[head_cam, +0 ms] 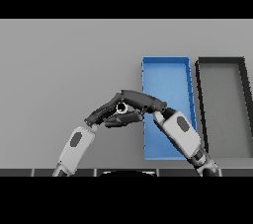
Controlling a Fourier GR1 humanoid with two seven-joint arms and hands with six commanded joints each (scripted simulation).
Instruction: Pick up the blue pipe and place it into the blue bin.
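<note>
Both hands meet left of the blue bin (165, 77), just above the table. My right hand (143, 100) reaches left from the lower right across the bin's left wall, its fingers and thumb curled round a small object. Only a pale round end of that object, seemingly the pipe (121, 107), shows between the dark fingers; its blue body is hidden. My left hand (99, 115) comes in from the lower left with its fingers also round the pipe. The long blue bin holds nothing that I can see.
A dark grey bin (222, 109) of similar size stands right beside the blue bin on its right. My right forearm (180, 131) lies over the near half of the blue bin. Grey table (64, 60) spreads to the left and behind.
</note>
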